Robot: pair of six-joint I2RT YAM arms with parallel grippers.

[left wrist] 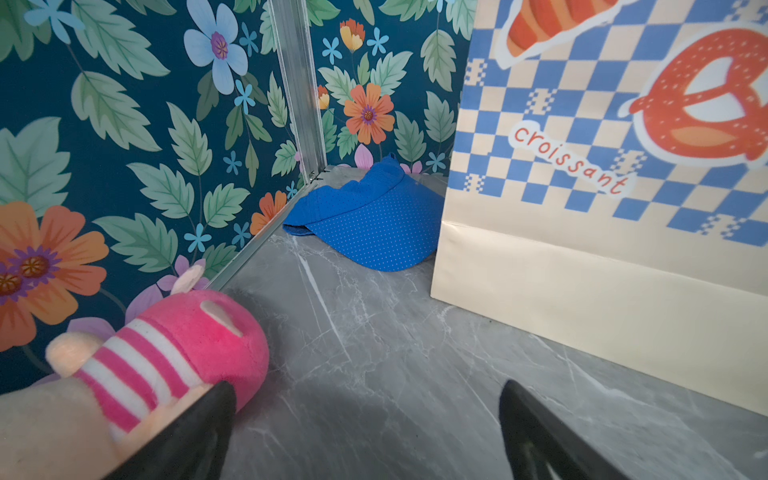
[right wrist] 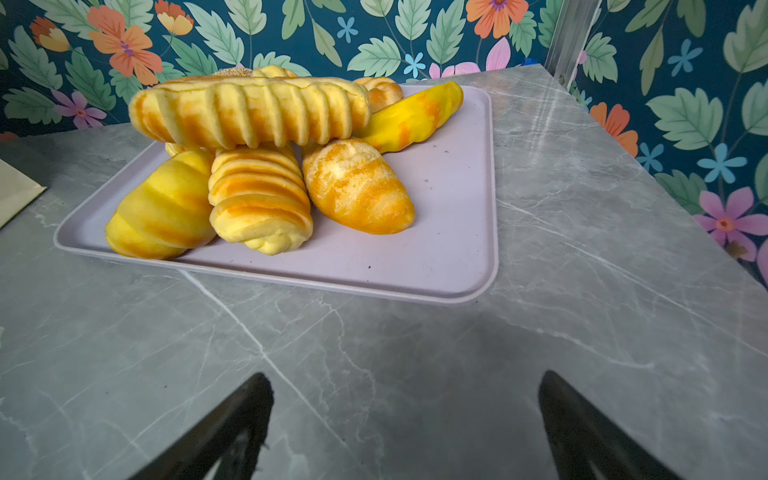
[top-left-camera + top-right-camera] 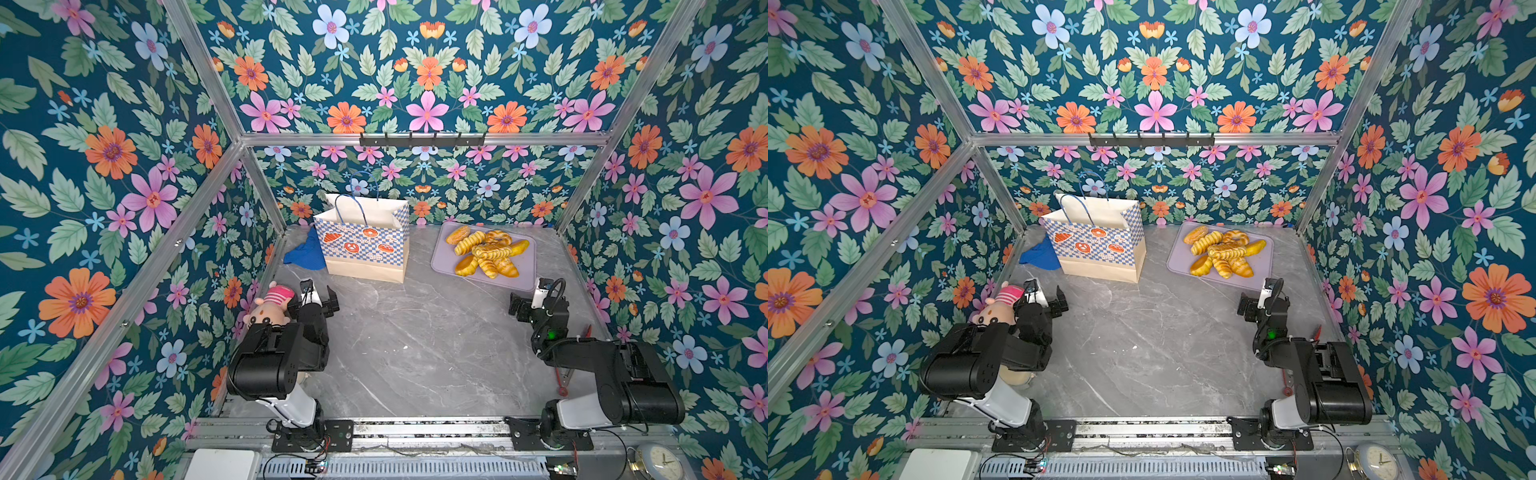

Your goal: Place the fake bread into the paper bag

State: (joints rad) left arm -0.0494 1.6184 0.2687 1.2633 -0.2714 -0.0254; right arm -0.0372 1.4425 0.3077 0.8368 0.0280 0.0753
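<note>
The fake bread (image 2: 257,195) lies piled on a tray (image 2: 453,257), apart from the paper bag (image 3: 365,253), and looks light and squishy, best pinched across a fat middle; the left tool (image 1: 365,388) and right tool (image 2: 405,380) gape wide, holding nothing.

Golden-yellow fake bread (image 3: 490,251), blue-and-cream checkered paper bag (image 3: 365,249), perhaps lilac tray (image 3: 524,266)

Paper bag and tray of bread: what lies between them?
Nothing: only bare tabletop lies between the paper bag and the tray, in both top views.
</note>
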